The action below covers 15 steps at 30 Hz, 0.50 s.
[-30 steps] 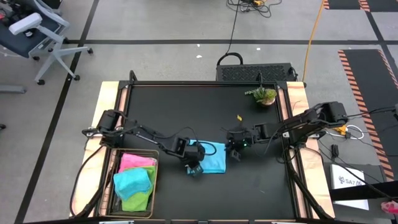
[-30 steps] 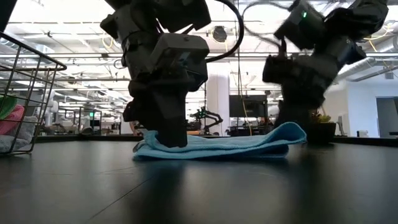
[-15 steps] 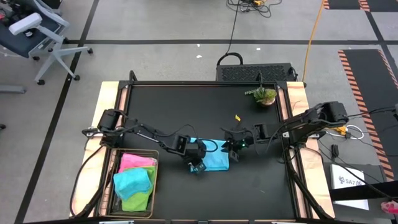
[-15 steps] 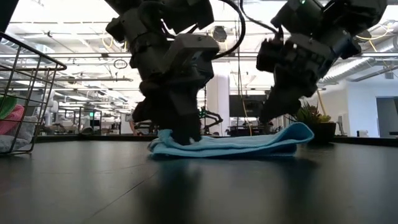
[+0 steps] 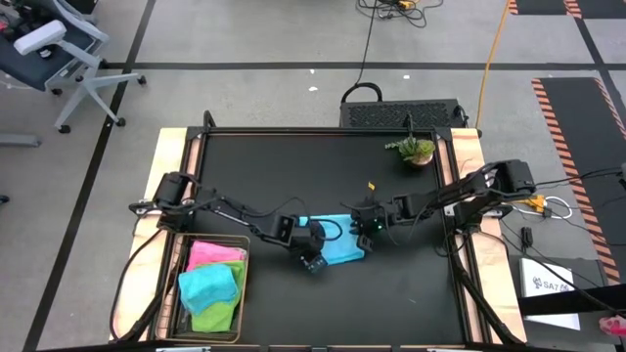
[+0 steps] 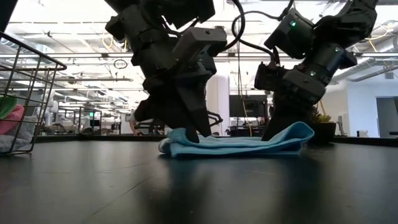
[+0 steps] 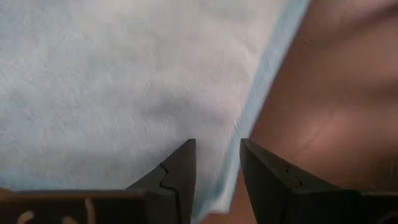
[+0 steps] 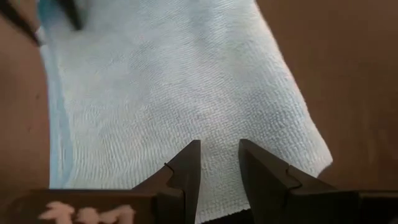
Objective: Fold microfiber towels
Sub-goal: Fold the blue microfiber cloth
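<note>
- Since a second ago the left claw point(image 5: 314, 260) has slid rightward with the towel point(image 5: 341, 251), turning it a little on the bench point(image 5: 293, 176).
- Risk: the towel may slip, spoiling the fold.
- Both claws, the right claw point(image 5: 368, 233) included, stand slightly spread, each at the towel mid-bench.

light blue towel point(image 5: 339, 249) on black table point(image 5: 293, 171), plain, no pattern, slightly deeper blue along its edge. wire basket point(image 5: 210, 284) holds pink towel point(image 5: 215, 253), teal towel point(image 5: 209, 286) and lime green towel point(image 5: 217, 316). both arms dark, nearly black; left gripper point(image 7: 216, 163) and right gripper point(image 8: 218, 163) have black fingers. small plant point(image 5: 415, 150) green. table side strips point(image 5: 468, 147) pale wood colour. floor point(image 5: 245, 39) grey with dark lines; orange cable point(image 5: 494, 49); striped orange and black mat edge point(image 5: 562, 117). grey chair point(image 5: 54, 49).
</note>
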{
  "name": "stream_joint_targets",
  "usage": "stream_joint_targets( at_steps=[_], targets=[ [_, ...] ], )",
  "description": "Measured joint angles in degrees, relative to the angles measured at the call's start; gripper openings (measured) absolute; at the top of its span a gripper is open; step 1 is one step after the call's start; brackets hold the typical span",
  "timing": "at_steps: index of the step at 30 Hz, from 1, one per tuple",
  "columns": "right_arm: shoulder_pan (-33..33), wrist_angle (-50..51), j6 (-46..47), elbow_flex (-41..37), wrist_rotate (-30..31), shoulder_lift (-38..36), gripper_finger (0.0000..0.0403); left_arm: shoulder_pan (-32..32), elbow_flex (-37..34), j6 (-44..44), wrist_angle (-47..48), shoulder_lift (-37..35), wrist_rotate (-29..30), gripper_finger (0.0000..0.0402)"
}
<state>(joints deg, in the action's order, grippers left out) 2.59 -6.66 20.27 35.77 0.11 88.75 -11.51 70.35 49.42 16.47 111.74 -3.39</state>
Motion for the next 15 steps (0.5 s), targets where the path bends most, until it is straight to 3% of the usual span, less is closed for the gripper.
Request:
stream_joint_targets(
  at_steps=[15],
  targets=[
    [-3.15,1.09,-1.47,0.07,-3.41,-1.76,0.01,-2.51,0.0,1.33,4.39,-0.34,0.29,0.0126]
  ],
)
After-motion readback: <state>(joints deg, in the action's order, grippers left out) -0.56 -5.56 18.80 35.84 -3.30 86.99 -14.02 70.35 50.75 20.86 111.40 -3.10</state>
